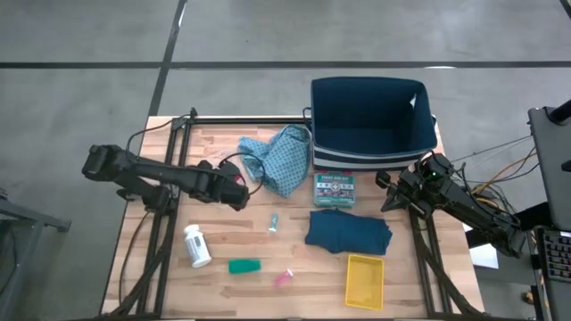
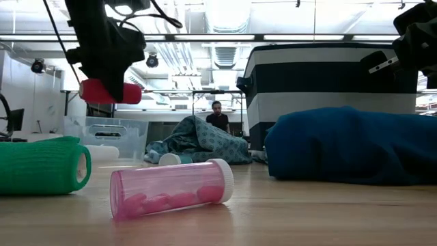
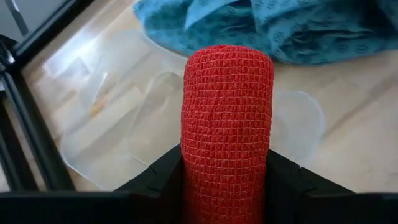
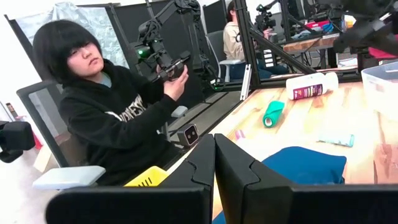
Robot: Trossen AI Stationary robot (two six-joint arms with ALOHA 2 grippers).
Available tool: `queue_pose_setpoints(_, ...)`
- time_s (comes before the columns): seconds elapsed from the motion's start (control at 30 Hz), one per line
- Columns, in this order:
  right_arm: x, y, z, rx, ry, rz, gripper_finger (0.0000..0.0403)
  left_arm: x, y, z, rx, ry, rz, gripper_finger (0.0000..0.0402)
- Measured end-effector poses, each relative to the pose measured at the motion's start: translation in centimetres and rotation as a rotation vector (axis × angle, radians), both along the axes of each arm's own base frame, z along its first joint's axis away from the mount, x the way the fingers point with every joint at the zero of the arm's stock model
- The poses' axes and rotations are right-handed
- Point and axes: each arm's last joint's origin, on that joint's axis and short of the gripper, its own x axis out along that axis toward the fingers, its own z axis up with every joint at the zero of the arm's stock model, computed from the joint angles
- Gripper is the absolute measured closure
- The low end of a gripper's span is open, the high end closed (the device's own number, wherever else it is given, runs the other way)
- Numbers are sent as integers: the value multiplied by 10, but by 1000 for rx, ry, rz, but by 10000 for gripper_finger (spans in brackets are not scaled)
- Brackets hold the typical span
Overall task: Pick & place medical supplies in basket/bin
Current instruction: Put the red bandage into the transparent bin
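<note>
Two pincers: left pincer (image 3: 225, 171) clamps red roll (image 3: 227, 124), base hidden; right pincer (image 4: 214, 163) closed, empty.

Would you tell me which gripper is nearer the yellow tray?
Right. The right gripper sits up-table of the yellow tray; the left gripper, holding a red roll, is farther across.

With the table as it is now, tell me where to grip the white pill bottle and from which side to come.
Take the white pill bottle across the middle of its round body, coming straight down from above. It lies on its side on bare wood, so the curved flanks are free for the fingers. The green roll lies apart from it. The left pincer already clamps the red roll; the right pincer is shut and unloaded.
</note>
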Motion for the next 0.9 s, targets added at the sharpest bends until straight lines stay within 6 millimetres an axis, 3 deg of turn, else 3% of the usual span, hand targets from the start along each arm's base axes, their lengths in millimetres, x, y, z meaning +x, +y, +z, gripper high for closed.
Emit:
queue_pose_setpoints(0.27,0,0,0,0,0,0,394,-1,21,-2,13,52,22,242)
queue_pose_setpoints(0.9,0,0,0,0,0,0,394,-10,59,-32,-24,125,34,242)
